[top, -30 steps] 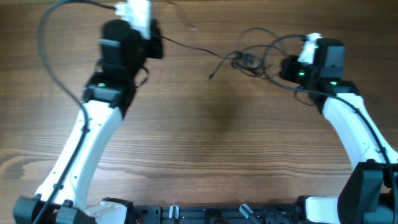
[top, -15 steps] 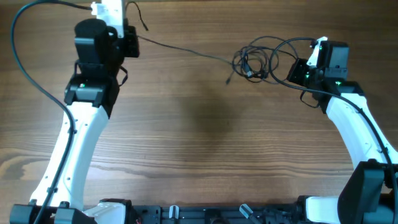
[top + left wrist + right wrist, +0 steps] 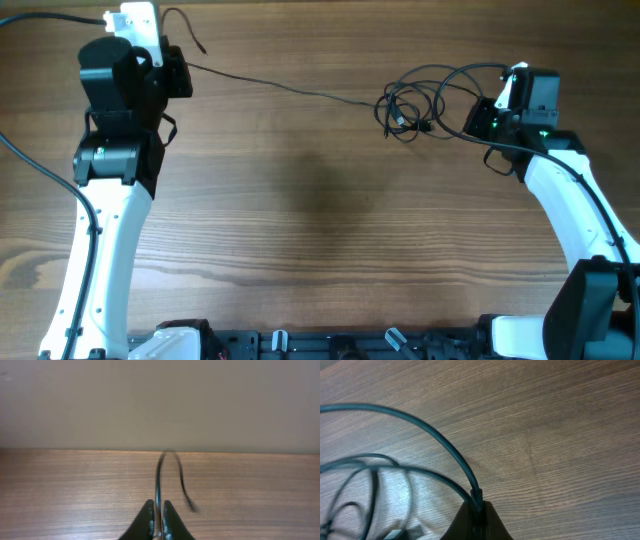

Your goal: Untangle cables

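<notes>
– At the table's (image 3: pixel 320 230) far-left edge: left pincer (image 3: pixel 157 510) clenched on a thin strand of the cables (image 3: pixel 410 100), its free end curling up past the fingertips. Right side?
– Right pincer (image 3: pixel 477 510) clamped on another strand. Main tangle lies just beside it, loops overlapping. One straight strand runs from the tangle across to the left pincer.

Lighting's soft and even overhead, no glare on the bench (image 3: pixel 300 280), just a faint dark patch mid-wood. Left wrist view's mushy, cable (image 3: pixel 157 485) blurred; right wrist close-up fuzzy too.
</notes>
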### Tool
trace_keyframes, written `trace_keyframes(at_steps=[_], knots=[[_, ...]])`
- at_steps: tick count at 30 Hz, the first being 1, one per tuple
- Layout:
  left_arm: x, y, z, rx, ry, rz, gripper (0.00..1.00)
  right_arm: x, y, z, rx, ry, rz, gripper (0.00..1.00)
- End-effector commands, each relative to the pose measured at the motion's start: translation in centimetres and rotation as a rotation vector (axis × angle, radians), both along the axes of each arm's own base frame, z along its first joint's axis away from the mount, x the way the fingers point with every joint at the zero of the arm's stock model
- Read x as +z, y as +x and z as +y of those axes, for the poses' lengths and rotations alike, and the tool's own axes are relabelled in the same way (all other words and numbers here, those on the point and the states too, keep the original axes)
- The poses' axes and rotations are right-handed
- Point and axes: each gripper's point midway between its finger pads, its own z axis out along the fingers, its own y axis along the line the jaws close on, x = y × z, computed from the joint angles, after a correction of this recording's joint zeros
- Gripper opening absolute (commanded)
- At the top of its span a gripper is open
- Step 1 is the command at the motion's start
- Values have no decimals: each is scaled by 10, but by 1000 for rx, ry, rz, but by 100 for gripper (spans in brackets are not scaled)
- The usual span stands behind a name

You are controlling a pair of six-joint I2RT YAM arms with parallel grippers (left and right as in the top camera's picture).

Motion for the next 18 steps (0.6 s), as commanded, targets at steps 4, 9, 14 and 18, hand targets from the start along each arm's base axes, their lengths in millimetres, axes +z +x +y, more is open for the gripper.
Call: trace_keyframes(at_steps=[4,9,14,18], knots=[[18,-5,-28,-104,-3,-40,24,9,-2,-8,-29,-17,-23,5],[19,-9,-71,-202,-5,-42,56,30,-5,-2,-5,2,-71,4],[15,-16,-118,-334,-22,-31,70,41,-6,18,73,86,-100,5],[-5,-16,-145,-440,-53,22,70,50,-7,33,133,149,-126,4]])
